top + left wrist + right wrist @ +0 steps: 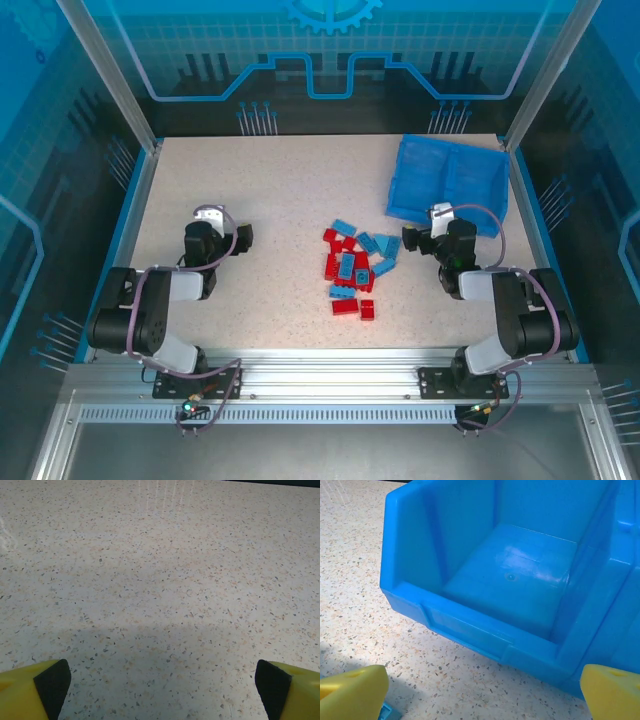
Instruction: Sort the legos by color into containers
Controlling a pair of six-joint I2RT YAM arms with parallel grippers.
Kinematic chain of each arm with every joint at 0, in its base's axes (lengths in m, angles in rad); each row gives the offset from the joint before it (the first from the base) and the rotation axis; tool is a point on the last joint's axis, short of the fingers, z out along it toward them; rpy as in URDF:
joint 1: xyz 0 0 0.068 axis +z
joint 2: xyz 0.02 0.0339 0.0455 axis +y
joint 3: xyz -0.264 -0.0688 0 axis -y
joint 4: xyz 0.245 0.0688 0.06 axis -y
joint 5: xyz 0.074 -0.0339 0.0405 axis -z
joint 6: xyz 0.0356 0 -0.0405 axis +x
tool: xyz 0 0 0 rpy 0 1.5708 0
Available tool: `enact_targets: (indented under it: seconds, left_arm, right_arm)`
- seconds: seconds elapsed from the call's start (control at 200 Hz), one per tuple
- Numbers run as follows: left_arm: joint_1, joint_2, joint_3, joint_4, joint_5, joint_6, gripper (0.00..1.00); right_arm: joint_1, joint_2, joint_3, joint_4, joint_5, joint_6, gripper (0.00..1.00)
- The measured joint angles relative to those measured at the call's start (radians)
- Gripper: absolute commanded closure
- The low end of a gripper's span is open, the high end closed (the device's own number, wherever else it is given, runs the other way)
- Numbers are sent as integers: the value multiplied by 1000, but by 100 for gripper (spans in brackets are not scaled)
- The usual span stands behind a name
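Note:
The legos (352, 272), small red and light blue bricks, lie in a loose pile at the table's middle. The containers (478, 188) are one blue tray with two compartments at the far right; both look bare. My left gripper (243, 237) hovers left of the pile, open, and in the left wrist view the left gripper (162, 687) has bare speckled table between its yellow fingers (30, 690). My right gripper (411, 238) sits between pile and tray, open. In the right wrist view the right gripper (482, 695) faces the tray's near wall (470, 625), with a blue brick's corner (388, 713) by the left finger.
The speckled table (280, 180) is ringed by a blue rim and aluminium posts at the back corners. Bare surface lies left of and behind the pile. The tray sits askew near the right edge.

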Motion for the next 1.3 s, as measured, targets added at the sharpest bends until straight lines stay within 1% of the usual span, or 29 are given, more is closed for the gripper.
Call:
enact_targets:
  seconds: [0.61, 0.745, 0.82, 0.91, 0.985, 1.056, 1.181, 1.301]
  left_arm:
    - [0, 0, 0, 0, 0, 0, 1]
    - [0, 0, 0, 0, 0, 0, 1]
    - [-1, -6, 0, -9, 0, 1, 1]
    - [-16, -47, 1, -53, -17, 8, 1]
    - [-52, -119, 5, -111, -48, 18, 1]
    - [-96, -201, 16, -173, -82, 19, 1]
    - [-173, -373, 50, -306, -114, -14, 1]
    - [-263, -518, 118, -462, -109, -67, 1]
  right_arm:
    - [0, 0, 0, 0, -4, 0, 0]
    - [0, -17, 27, -74, 10, 0, 0]
    - [8, -72, 54, -168, 51, 10, 0]
    - [21, -182, 152, -407, 105, 99, 0]
    - [31, -250, 270, -592, 112, 197, 0]
    - [52, -293, 356, -716, 93, 266, 0]
    - [161, -319, 446, -917, 62, 359, 0]
    - [301, -235, 519, -1098, 47, 419, 0]
